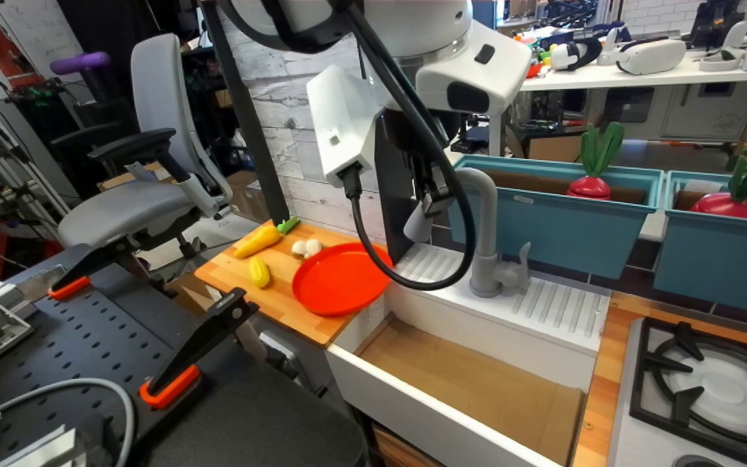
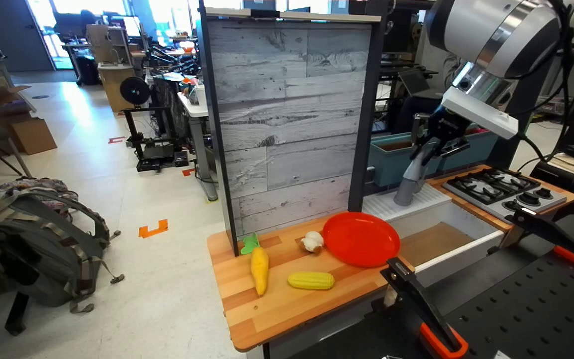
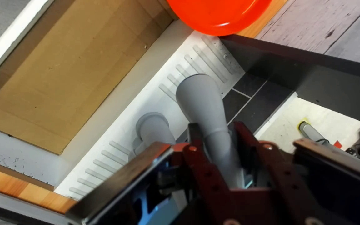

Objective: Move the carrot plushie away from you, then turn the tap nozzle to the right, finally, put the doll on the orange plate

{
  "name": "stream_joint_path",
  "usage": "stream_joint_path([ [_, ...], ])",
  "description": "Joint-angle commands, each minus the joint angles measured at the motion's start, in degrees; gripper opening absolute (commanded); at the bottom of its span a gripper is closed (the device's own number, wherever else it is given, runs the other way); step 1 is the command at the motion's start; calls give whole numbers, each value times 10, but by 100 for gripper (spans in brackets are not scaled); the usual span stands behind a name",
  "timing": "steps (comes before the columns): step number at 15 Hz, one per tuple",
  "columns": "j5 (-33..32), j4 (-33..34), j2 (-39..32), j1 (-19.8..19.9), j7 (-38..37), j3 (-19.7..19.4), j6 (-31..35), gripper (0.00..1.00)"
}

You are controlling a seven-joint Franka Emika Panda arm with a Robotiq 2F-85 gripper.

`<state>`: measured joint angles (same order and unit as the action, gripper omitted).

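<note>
The grey tap nozzle [image 1: 489, 220] arches up behind the sink, and its flared spout end points sideways toward the plate's side. It also shows in the wrist view [image 3: 200, 95]. My gripper [image 3: 216, 125] has its fingers on either side of the spout, above the flared end. The spout is clamped between them. The carrot plushie [image 2: 259, 271], yellow-orange with a green top, lies at the far end of the wooden board. The orange plate [image 2: 361, 239] lies on the board beside the sink. I cannot tell which thing is the doll.
A yellow corn toy [image 2: 311, 280] and a white garlic-like toy [image 2: 313, 242] lie on the wooden board [image 2: 267, 319]. A tall panel [image 2: 292, 119] stands behind it. The sink [image 1: 471, 376] has a cardboard bottom. Blue planters [image 1: 555, 214] stand behind the tap; a stove [image 1: 711, 383] is beside.
</note>
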<state>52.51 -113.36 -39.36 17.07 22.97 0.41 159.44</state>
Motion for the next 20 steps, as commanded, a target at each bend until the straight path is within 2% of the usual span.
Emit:
stream_joint_path([
  [1,5,-21,14,48,26,-24,-18,8],
  [7,-1,-12,12,66,26,-22,-46,8],
  [8,-3,-13,12,63,25,-23,-48,26],
  [9,-4,-12,12,62,25,-24,-48,56],
  [10,-4,-14,13,60,25,-24,-46,55],
  [12,-5,-14,12,57,23,-25,-44,64],
  [16,-9,-15,7,54,17,-28,-37,94],
  [17,-9,-15,6,53,16,-28,-35,99],
  [20,-5,-16,7,51,13,-27,-33,100],
])
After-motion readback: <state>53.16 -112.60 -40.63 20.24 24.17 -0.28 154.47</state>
